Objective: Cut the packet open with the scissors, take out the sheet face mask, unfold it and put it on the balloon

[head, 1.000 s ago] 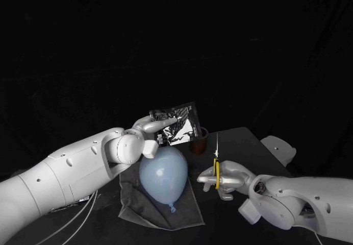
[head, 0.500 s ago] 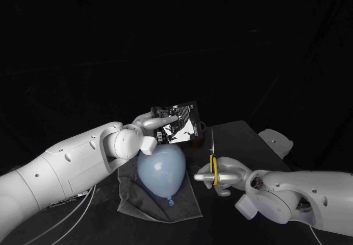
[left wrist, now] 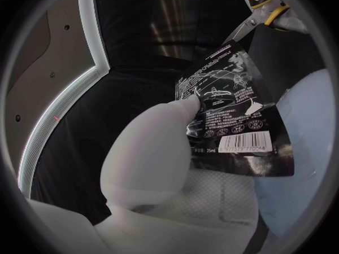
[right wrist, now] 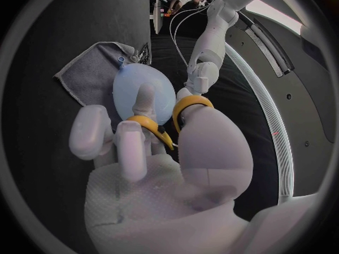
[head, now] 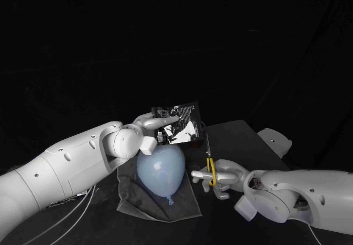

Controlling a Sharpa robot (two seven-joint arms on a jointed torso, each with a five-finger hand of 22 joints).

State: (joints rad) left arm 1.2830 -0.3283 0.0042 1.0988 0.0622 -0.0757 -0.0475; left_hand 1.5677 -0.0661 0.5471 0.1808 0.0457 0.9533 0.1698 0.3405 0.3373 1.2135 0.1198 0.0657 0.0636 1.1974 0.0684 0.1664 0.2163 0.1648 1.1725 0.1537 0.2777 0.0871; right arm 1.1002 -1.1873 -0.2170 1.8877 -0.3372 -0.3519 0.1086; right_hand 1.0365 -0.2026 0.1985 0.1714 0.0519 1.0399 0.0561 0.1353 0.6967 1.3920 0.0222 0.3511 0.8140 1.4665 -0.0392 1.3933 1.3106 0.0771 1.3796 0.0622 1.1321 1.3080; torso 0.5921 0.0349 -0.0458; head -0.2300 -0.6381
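My left hand (head: 153, 125) holds a black face-mask packet (head: 179, 123) upright above the table, pinched at the middle of its left side; the packet (left wrist: 229, 107) shows white print and a barcode in the left wrist view. A pale blue balloon (head: 161, 171) lies on a grey cloth (head: 151, 201) just below the packet. My right hand (head: 213, 177) grips yellow-handled scissors (head: 210, 162) with the blades pointing up at the packet's lower right edge. The scissors' blade tip (left wrist: 243, 28) nears the packet's corner. In the right wrist view the yellow handles (right wrist: 173, 115) sit round my fingers (right wrist: 134, 147), with the balloon (right wrist: 141, 90) beyond.
A dark brown cup (head: 197, 142) stands behind the balloon, mostly hidden by the packet. A white object (head: 274, 140) lies at the table's right edge. Cables (head: 81, 212) run along the front left of the table.
My right hand has carried the scissors left and toward the packet, the blades now close under its lower right edge. The left hand has kept the packet at about the same height.
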